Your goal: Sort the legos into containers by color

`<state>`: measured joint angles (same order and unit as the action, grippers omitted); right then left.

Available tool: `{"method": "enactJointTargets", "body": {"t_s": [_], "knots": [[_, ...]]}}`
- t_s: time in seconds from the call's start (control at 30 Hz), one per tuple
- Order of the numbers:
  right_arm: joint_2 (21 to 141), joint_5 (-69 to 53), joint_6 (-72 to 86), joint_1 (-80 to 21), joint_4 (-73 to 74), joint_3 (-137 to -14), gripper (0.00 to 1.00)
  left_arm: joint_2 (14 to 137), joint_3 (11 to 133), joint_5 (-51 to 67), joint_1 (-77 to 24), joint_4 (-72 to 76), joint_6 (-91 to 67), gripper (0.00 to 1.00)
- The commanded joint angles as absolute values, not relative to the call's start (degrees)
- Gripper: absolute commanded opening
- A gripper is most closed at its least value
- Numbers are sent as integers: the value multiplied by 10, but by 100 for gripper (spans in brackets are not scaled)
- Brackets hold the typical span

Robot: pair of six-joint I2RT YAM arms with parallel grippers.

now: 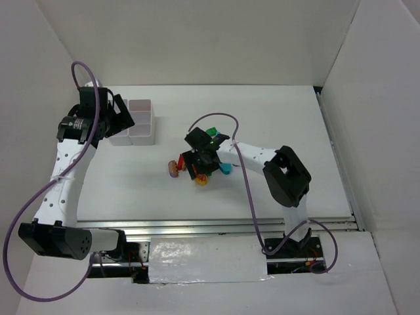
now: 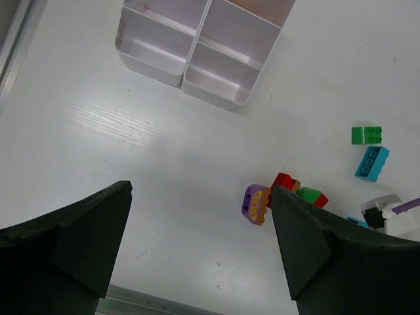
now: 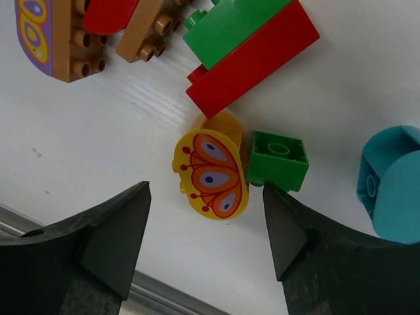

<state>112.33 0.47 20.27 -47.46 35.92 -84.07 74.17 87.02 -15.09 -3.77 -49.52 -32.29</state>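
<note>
My right gripper [image 3: 205,190] [image 1: 200,164] hangs open low over the pile of legos. A yellow oval lego with a butterfly print [image 3: 210,174] lies just ahead of its jaws, and a small green lego [image 3: 279,157] sits by the right fingertip [image 3: 272,197]; neither is gripped. Beyond lie a red brick [image 3: 252,62] under a green one [image 3: 230,23], a brown-purple oval [image 3: 49,39] and a teal piece [image 3: 390,184]. My left gripper [image 2: 200,189] [image 1: 121,115] is open and empty near the containers, a white divided tray [image 2: 216,95] [image 1: 141,121].
The left wrist view shows a purple oval [image 2: 254,203], a loose green brick [image 2: 366,134] and a teal brick [image 2: 372,162] on the white table. A metal rail [image 1: 230,226] runs along the near edge. White walls enclose the table.
</note>
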Motion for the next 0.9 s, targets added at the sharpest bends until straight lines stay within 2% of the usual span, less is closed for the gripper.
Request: {"method": "enactJointTargets", "body": {"t_s": [0.0,0.1,0.53,0.57,0.6,0.7,0.87], "knots": [[1124,7,200,-479,328,-833,76,720,872,-131,-34,-512,-296,100],[1133,12,204,-488,324,-831,64,717,867,-128,-35,-513,-294,99],[1143,37,220,-495,300,-799,63,722,868,-91,-35,-512,-288,100],[1142,35,221,-495,295,-792,61,722,867,-91,-35,-512,-289,100],[1142,35,222,-497,290,-788,43,722,866,-89,-34,-511,-289,100],[1118,30,228,-500,265,-767,17,726,874,-78,-35,-514,-287,99],[994,-32,235,-502,221,-704,17,736,907,-24,-34,-523,-283,100]]}}
